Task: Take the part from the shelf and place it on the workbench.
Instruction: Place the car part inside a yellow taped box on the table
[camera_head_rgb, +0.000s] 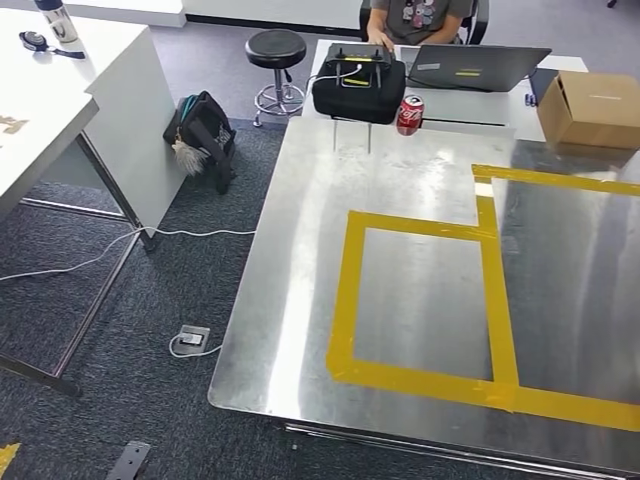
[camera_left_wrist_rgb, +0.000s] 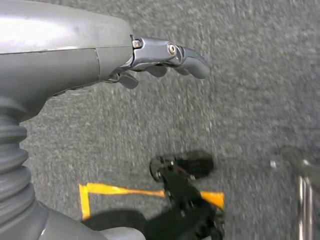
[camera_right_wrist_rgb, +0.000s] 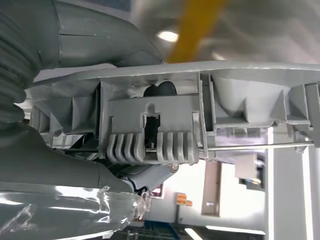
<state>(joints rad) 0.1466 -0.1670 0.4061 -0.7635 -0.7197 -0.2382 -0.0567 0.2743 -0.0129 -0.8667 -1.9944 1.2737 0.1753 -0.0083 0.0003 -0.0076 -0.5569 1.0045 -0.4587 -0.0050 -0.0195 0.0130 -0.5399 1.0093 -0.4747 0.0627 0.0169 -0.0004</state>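
The workbench (camera_head_rgb: 302, 260) had a bare, glossy metal top that mirrored the ceiling lights, with smooth yellow tape (camera_head_rgb: 423, 375) stuck across it. The floor carpet (camera_head_rgb: 151, 300) looked rough, matt and grey. Beyond the bench lay a matt brown cardboard box (camera_head_rgb: 592, 108), a shiny red drinks can (camera_head_rgb: 410, 115) and a black cloth bag (camera_head_rgb: 202, 135). The part (camera_right_wrist_rgb: 181, 125) was matt grey moulded plastic, ribbed, with a thin bright metal rod (camera_right_wrist_rgb: 256, 147). The left hand (camera_left_wrist_rgb: 166, 57) showed smooth, slightly glossy grey fingers.

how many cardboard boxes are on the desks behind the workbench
1. A single cardboard box sits at the far right, just beyond the workbench edge, right of the laptop. More could lie outside the head view.
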